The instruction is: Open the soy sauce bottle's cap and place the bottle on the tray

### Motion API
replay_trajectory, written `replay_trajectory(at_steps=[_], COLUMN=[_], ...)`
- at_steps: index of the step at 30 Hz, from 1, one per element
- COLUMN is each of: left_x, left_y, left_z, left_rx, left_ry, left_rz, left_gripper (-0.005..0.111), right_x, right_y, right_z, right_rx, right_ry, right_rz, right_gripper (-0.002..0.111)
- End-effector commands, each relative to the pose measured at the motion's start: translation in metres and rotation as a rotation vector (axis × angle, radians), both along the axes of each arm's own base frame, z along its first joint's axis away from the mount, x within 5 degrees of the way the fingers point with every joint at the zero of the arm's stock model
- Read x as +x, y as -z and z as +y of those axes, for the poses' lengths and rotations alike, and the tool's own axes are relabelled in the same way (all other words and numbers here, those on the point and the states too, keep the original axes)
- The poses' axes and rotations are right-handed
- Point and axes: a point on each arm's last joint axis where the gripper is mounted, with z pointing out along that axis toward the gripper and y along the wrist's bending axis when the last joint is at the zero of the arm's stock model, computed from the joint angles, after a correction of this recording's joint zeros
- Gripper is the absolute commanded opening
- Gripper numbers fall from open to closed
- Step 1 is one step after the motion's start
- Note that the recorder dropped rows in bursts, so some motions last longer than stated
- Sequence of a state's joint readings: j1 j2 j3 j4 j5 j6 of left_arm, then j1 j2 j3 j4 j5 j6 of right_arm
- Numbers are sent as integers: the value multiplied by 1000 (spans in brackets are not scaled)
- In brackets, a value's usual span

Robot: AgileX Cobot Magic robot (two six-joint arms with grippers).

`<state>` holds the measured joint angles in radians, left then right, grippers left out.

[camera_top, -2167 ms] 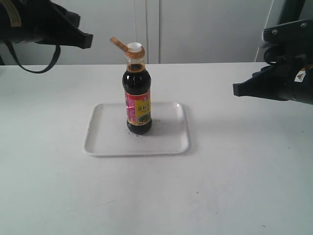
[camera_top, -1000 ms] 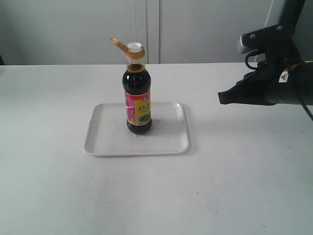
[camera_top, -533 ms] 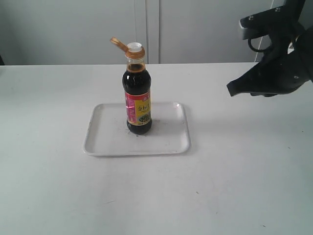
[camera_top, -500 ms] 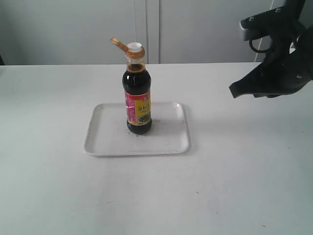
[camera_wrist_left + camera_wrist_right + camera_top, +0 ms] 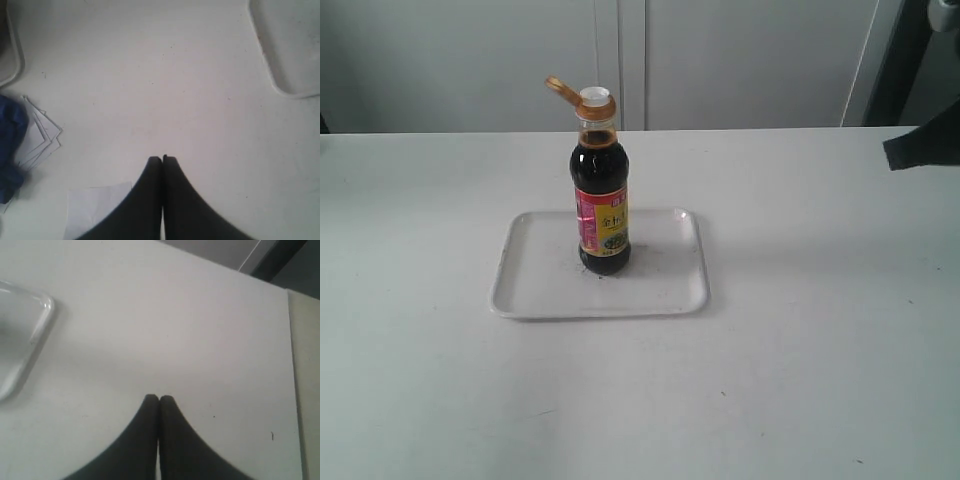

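Right pincer (image 5: 159,398) has its tips pressed together with nothing between them, over bare worktop (image 5: 165,325), and only a corner of the tray (image 5: 30,325) shows at the left edge of the right wrist view. In the exterior view the right arm is now just a dark sliver (image 5: 925,148) at the right edge; half a second ago it hung well into the upper right of the frame, so it is pulling back and away. Left pincer (image 5: 162,159) is likewise closed on nothing, over worktop, with loose paper sheets (image 5: 42,140) and something blue (image 5: 11,145) at the left of its view and a tray corner at upper right; that arm is no longer in the exterior view, though it was at upper left about two seconds back. Soy sauce bottle (image 5: 601,190) stands upright near the centre of the tray (image 5: 665,290), unchanged across the frames. Cap (image 5: 562,90) is flipped back, angled up to the upper left of the neck, white spout ring exposed. My read: both task conditions look met, cap open and bottle on the tray, and the arms are retreating to rest. Nothing touches the bottle, so tipping risk looks low.
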<state>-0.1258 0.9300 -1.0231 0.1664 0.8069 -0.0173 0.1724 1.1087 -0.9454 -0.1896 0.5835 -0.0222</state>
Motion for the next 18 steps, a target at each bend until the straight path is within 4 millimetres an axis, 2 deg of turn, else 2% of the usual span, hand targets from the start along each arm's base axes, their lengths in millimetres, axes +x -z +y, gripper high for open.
replay_trajectory(at_steps=[1,9,18], left_x=[-23,-58,-89], left_y=[3,18,39], left_z=[2,4,6], left_rx=[-56,-121,-173], left_ry=[-17,-21,-7], left_rz=[-111,-291,-437], left_gripper=[0,0,0], right_x=[-25,-77,-126], right_y=[-9,-18,8], right_z=[-4,-11,-16], right_rx=[50,101,208], right_ry=[2,-17,-19], right_rz=[-142,-341,-505], right_gripper=[0,0,0])
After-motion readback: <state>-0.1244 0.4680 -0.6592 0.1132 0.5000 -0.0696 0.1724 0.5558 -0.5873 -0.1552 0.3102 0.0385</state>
